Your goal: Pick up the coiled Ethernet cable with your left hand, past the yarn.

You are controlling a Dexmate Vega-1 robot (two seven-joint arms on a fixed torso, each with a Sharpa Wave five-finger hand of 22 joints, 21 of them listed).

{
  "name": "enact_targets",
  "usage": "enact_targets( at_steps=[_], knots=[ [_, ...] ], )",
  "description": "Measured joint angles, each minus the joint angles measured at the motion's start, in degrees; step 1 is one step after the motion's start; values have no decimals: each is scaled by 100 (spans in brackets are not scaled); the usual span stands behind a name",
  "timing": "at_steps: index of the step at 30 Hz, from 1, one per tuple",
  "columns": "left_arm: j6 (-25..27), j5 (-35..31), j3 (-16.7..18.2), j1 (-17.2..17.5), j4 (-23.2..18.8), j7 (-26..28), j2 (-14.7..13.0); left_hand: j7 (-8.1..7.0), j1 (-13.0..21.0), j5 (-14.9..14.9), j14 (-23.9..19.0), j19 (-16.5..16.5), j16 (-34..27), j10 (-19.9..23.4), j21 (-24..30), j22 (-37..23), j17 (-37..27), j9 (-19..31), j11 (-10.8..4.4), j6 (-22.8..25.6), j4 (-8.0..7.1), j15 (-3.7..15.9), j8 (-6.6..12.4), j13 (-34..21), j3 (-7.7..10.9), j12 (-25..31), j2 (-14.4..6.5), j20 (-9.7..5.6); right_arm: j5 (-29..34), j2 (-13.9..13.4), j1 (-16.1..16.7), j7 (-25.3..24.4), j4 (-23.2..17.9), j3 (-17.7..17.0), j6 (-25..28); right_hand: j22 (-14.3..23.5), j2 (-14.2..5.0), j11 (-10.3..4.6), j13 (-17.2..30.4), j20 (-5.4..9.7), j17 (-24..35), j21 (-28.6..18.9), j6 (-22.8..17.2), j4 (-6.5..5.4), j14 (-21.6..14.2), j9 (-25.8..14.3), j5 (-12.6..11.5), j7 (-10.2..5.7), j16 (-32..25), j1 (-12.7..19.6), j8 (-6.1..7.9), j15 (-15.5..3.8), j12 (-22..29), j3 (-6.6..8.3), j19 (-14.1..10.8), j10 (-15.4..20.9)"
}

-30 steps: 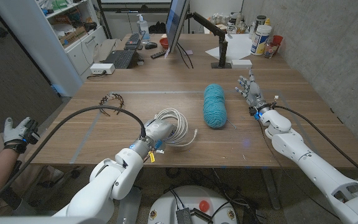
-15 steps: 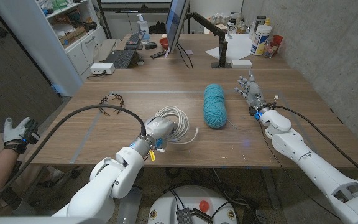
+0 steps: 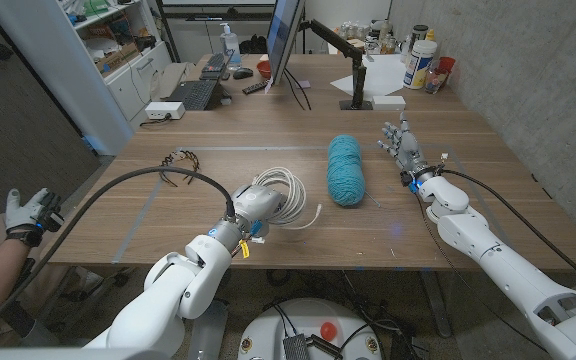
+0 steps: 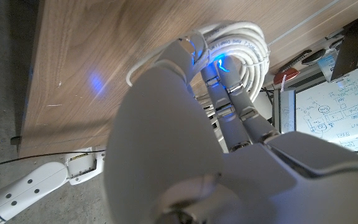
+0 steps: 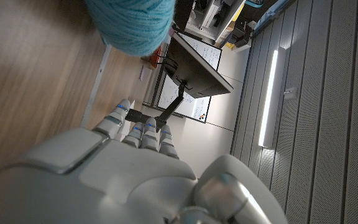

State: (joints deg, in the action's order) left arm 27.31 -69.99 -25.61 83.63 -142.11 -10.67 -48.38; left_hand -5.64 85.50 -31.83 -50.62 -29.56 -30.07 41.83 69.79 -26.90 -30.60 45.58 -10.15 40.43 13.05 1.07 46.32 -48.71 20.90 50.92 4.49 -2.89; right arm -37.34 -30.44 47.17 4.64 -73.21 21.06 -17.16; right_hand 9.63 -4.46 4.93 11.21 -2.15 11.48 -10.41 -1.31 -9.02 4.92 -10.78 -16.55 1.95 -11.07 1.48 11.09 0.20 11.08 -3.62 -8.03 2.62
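The white coiled Ethernet cable (image 3: 286, 194) is sitting at the robot's left of the teal skein of yarn (image 3: 346, 170) on the wooden table (image 3: 218, 135), with the left hand (image 3: 256, 207) gripping its near side and the coil appearing, as far as I can judge, to be just coming off the wood. The loops are looking loosely bundled, so some could be slipping out of the fingers and sagging, and the trailing plug end (image 3: 315, 212) is hanging toward the yarn, where it might be snagging the strands if the hand is swinging that way. The left wrist view is showing what the head view is hiding: the fingers (image 4: 219, 93) are threading through the centre of the coil (image 4: 241, 46) and curling round its loops. The head view is giving the layout instead, with the right hand (image 3: 402, 146) standing well apart beyond the yarn, fingers spread and holding nothing, and the tangle of dark wires (image 3: 179, 159) lying farther to the left.
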Motion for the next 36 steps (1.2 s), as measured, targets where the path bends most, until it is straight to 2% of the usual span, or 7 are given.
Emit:
enact_targets(
  at_steps=[32,36],
  knots=[
    [-87,-202,79,48,-111,31,103,-10,2,-20,0,47,18,-2,120,197,0,-7,2,52,2,0,-1,35,71,-1,4,43,-10,-11,13,8,-18,-9,-24,0,0,-2,0,0,0,0,0,0,0,0,0,0,0,0,0,0,0,0,0,2],
    [-97,-220,91,60,-120,25,116,-10,2,-17,-1,75,34,-2,141,225,0,-13,3,52,-3,-1,-1,45,75,-1,4,14,-12,-12,15,8,-19,-11,-24,0,0,-2,0,0,0,0,0,0,0,0,0,0,0,0,0,0,0,0,0,2]
  ],
)
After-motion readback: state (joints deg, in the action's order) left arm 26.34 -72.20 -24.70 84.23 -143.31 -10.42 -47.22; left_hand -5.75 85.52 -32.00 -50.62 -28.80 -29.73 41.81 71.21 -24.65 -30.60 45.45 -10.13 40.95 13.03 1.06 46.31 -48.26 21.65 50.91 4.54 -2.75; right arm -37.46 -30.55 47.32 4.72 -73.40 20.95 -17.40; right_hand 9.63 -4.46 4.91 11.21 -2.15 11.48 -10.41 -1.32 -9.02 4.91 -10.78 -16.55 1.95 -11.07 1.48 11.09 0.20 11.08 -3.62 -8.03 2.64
